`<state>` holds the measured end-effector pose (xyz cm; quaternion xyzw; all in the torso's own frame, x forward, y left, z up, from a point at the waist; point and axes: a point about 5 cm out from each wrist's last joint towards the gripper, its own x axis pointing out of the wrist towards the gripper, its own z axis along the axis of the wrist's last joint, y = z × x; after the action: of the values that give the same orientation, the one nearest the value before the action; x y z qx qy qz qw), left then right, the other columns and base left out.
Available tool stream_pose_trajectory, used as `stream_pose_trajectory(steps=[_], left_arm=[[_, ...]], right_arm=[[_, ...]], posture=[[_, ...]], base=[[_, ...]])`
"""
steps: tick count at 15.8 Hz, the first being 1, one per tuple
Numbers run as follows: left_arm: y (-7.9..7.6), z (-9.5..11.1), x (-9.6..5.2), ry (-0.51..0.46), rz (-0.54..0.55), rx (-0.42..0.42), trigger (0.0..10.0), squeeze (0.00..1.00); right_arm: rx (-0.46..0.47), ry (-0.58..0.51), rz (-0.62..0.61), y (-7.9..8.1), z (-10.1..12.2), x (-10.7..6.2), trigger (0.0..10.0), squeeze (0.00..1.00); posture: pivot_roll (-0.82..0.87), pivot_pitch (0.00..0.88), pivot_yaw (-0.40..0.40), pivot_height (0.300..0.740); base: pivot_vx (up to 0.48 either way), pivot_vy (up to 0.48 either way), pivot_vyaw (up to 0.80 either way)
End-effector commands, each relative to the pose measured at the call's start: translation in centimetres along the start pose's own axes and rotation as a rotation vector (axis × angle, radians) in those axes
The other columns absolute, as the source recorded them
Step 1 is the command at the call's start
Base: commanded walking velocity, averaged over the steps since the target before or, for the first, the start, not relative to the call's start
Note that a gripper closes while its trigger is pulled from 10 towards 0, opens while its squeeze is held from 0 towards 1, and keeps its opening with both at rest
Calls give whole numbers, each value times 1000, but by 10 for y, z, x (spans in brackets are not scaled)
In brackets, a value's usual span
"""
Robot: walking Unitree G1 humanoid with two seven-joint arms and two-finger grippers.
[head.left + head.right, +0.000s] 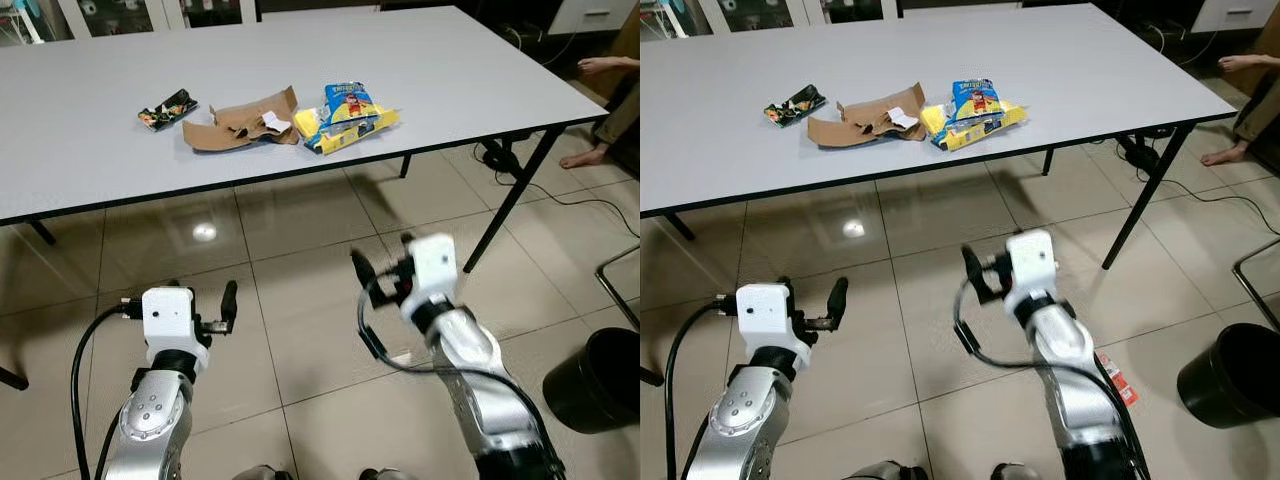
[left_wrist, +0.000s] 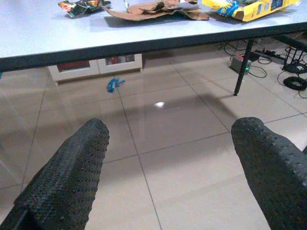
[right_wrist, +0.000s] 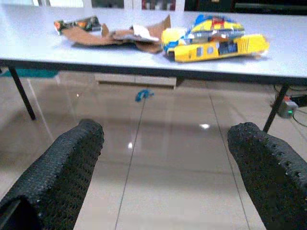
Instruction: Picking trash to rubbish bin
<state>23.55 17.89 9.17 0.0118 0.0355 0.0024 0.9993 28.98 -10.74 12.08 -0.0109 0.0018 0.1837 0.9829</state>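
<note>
Trash lies in a row on the grey table (image 1: 450,70): a dark wrapper (image 1: 166,109), a torn brown cardboard piece (image 1: 240,124) and yellow-and-blue snack packs (image 1: 348,115). A black rubbish bin (image 1: 598,380) stands on the floor at the lower right. My left gripper (image 2: 170,129) is open and empty, held at about table-top height in front of the table. My right gripper (image 3: 167,128) is also open and empty, a little higher and nearer the table edge, facing the snack packs (image 3: 216,40).
A small blue scrap (image 2: 113,85) lies on the floor under the table. A red packet (image 1: 1115,377) lies on the tiles beside my right arm. A person's bare feet (image 1: 585,155) and a hand (image 1: 600,65) are at the right, with cables nearby. A metal chair frame (image 1: 620,290) stands above the bin.
</note>
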Motion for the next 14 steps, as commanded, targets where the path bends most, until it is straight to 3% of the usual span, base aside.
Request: stream_pose_trajectory(steps=[1,5,10,14], left_arm=[[2,-2,-2,11,7,2,10000,0],[8,-4,-3,20,33,-10,10000,0],[3,7,7,-30,24,-27,10000,0],[4,14,11,-51,31,-25,10000,0]], right_arm=[[11,29,-16,-4,-8,-2,10000,0],[3,37,-26,-9,-12,-1,10000,0],[2,9,-25,-11,-7,-2,10000,0],[-12,-7,-6,-9,-3,2,10000,0]], posture=[[-23,101,15,740],[-25,90,14,740],[-39,80,8,740],[-39,80,5,740]], base=[[0,0,0],[0,0,0],[0,0,0],[310,0,0]])
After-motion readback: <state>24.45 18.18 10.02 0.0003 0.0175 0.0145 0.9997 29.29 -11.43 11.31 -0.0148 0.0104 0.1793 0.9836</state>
